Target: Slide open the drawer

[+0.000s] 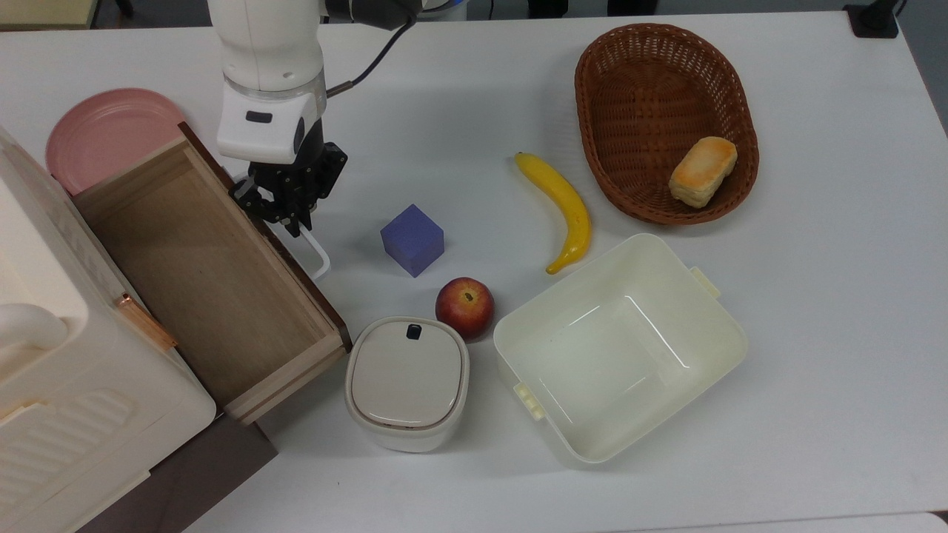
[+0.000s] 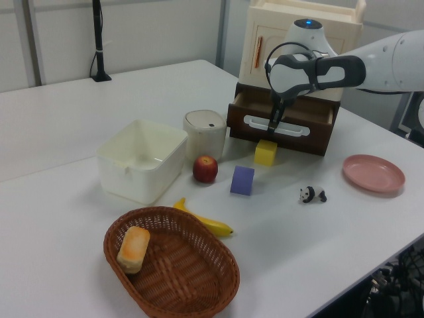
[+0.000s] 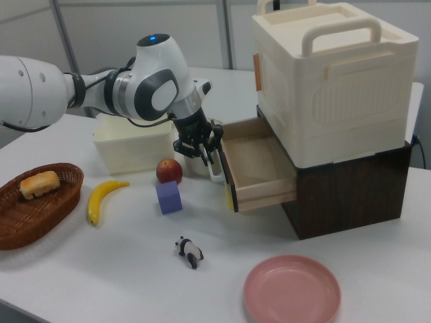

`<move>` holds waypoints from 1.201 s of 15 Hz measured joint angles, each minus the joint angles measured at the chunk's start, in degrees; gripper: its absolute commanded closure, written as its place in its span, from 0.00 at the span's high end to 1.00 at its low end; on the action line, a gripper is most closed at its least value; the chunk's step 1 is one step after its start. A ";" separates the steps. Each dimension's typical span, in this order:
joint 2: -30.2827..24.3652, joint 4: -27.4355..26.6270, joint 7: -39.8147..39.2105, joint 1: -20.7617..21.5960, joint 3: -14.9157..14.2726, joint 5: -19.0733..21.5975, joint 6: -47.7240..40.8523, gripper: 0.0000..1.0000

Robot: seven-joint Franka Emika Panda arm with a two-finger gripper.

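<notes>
At the top view's left, our gripper [image 1: 294, 219] appears narrowly closed on the white bar handle [image 1: 309, 250] of the drawer [image 1: 200, 281] (already well out), its front running diagonally toward lower right.

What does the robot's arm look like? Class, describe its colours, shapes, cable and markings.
The arm has smooth, rounded white shells with grey joint bands. A small blue light glows on top of one joint. A black cable runs along it. The wrist block is white with a dark oval mark, and the hand is black.
</notes>
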 measured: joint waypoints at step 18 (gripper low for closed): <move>-8.04 6.63 19.99 1.13 2.90 0.95 -30.43 1.00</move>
